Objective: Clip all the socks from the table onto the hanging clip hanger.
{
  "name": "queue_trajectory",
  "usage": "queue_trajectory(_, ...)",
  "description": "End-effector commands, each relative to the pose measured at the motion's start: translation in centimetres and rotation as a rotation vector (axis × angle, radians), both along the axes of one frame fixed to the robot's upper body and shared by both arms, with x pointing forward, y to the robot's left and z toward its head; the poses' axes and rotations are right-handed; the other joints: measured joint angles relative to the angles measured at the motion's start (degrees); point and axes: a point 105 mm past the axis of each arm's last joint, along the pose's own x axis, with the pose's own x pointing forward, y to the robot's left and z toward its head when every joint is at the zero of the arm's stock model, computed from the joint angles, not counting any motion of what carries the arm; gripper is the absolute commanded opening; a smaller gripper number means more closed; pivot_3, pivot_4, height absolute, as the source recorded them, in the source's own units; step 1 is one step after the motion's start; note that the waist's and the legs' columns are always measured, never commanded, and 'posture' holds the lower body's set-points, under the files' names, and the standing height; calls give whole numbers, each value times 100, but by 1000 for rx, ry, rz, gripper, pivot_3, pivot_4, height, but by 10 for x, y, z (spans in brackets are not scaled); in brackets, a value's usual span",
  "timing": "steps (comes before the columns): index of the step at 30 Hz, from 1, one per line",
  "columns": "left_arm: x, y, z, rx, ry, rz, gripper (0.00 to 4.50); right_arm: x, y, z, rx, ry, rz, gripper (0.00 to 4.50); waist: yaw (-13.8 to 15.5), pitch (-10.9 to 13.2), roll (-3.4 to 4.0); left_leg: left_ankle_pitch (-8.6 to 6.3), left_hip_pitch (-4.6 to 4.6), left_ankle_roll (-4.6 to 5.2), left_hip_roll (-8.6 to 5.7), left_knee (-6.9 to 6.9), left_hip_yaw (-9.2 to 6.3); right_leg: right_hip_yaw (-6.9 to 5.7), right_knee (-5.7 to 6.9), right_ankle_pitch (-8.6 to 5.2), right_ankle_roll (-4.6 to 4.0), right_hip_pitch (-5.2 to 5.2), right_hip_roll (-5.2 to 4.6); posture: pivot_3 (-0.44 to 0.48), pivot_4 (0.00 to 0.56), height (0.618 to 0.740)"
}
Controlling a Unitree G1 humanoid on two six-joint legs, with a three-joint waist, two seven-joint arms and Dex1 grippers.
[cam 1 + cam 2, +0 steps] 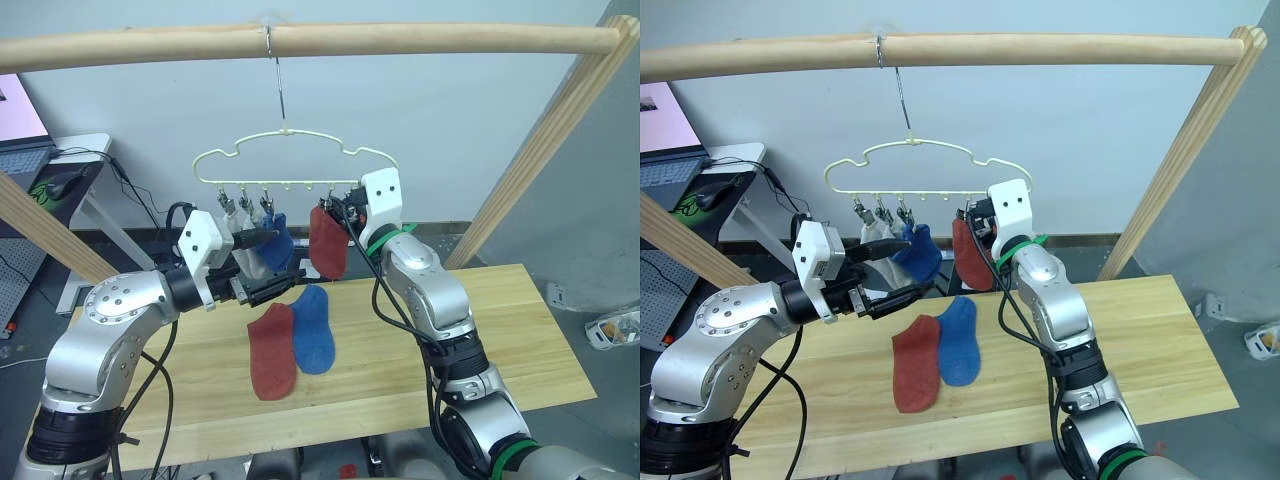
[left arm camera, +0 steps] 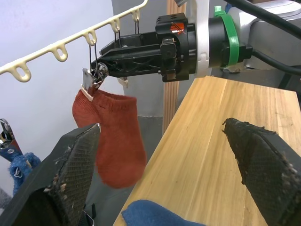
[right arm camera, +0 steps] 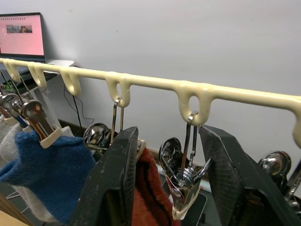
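Observation:
The pale-yellow clip hanger (image 1: 290, 133) hangs by its hook from the pole. Two grey socks (image 1: 240, 250), a blue sock (image 1: 279, 246) and a rust-red sock (image 1: 328, 242) hang from its clips. My right gripper (image 1: 328, 207) is up at the clip row beside the red sock's clip. It is open, and an empty metal clip (image 3: 182, 188) hangs between its fingers (image 3: 113, 188). My left gripper (image 1: 266, 264) hovers open and empty just in front of the hung socks. A red sock (image 1: 271, 352) and a blue sock (image 1: 314, 330) lie side by side on the table (image 1: 520, 330).
A thick wooden pole (image 1: 400, 38) runs across the top on slanted wooden posts (image 1: 545, 150) at both sides. A white desk with a laptop (image 1: 25, 150) and cables stands at far left. The table's right half is bare wood.

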Motion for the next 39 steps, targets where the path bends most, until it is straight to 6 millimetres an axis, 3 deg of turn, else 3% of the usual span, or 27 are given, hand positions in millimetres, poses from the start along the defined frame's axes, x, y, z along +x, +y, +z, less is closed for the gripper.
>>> queue_trajectory(1,-4,-3,8,3,-48,-12,4500,-1,5,19,27,-69,5,2128,0,0,0,0,0,0,0,0,0,0,0,0,0,0,0,-30,162,740)
queue_trajectory(7,-6,-3,7,4,-43,-11,4500,-1,7,19,36,-68,-3,2128,1,0,0,0,1,0,0,0,-1,-1,2,0,0,0,0,-25,163,740)
queue_trajectory(25,-6,-2,6,-11,-30,-9,4500,-9,-16,18,51,-85,-167,2128,3,0,0,0,1,0,0,1,-4,1,7,0,0,-1,-2,-34,160,740)
queue_trajectory(39,-4,-2,7,-10,-33,-8,4500,-13,-14,13,113,-5,-162,2128,3,0,0,0,1,0,0,1,-4,-1,7,0,0,-1,-2,-35,156,740)
